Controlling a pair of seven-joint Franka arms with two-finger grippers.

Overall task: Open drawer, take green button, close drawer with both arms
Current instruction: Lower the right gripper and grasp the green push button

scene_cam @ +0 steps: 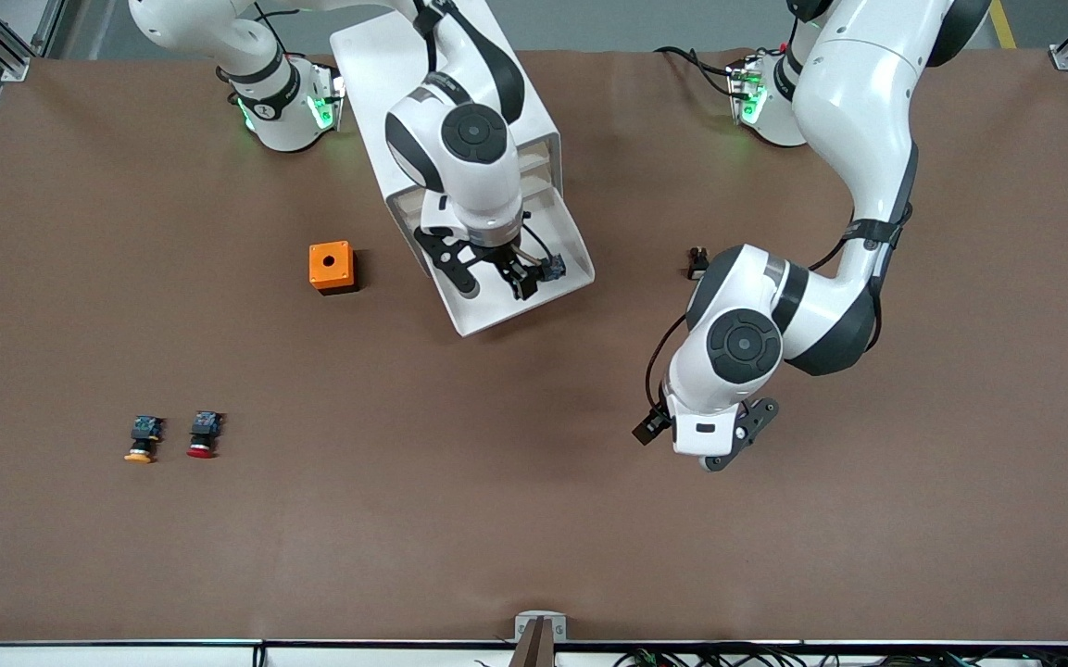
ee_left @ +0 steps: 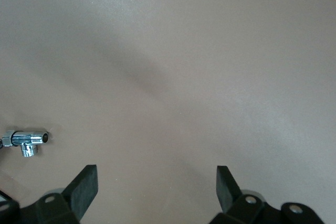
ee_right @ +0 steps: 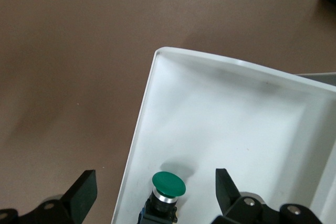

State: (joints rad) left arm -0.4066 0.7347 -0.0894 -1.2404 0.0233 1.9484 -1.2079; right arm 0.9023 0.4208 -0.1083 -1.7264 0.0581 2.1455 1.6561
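Observation:
The white cabinet (scene_cam: 376, 65) has its drawer (scene_cam: 473, 320) pulled open toward the front camera. The green-capped button (ee_right: 168, 183) lies in the drawer near one side wall (ee_right: 140, 124), and its dark body shows in the front view (scene_cam: 552, 269). My right gripper (scene_cam: 496, 278) hangs over the open drawer. It is open, with its two fingers well above the button, off to one side, and not touching it (ee_right: 156, 187). My left gripper (scene_cam: 723, 454) is open and empty (ee_left: 156, 187) over bare table toward the left arm's end.
An orange box (scene_cam: 332, 267) with a hole on top stands beside the drawer toward the right arm's end. An orange-capped button (scene_cam: 142, 439) and a red-capped button (scene_cam: 204, 434) lie nearer the front camera. A small chrome fitting (scene_cam: 698, 263) (ee_left: 25, 140) lies by the left arm.

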